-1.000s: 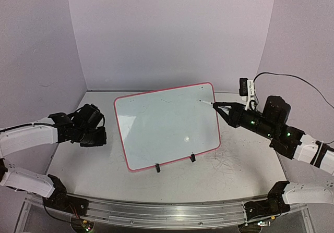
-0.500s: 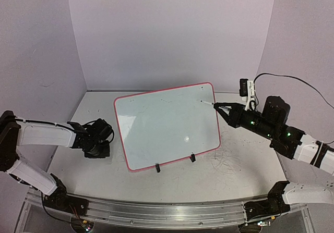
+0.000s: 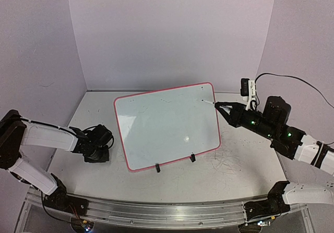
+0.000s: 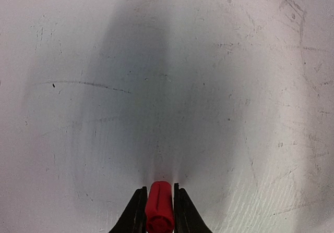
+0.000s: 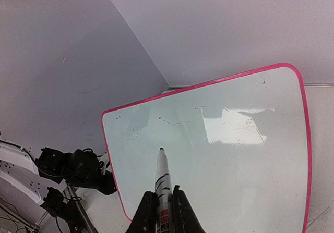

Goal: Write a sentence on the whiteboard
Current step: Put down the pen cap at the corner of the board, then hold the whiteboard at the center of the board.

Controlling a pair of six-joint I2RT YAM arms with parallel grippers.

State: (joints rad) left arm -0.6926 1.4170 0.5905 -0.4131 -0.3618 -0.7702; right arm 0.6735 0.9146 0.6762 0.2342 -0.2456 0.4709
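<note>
Whiteboard gleams glossy white, round-cornered, pink-rimmed

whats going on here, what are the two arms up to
The right gripper is shut on a marker, with its tip near the far right corner of the whiteboard. The board shows only faint specks, nothing legible yet. The left gripper holds a red cap low over the table, to the left of the board.

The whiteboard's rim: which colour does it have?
The whiteboard rim is pink-red; the right wrist view shows it best.
</note>
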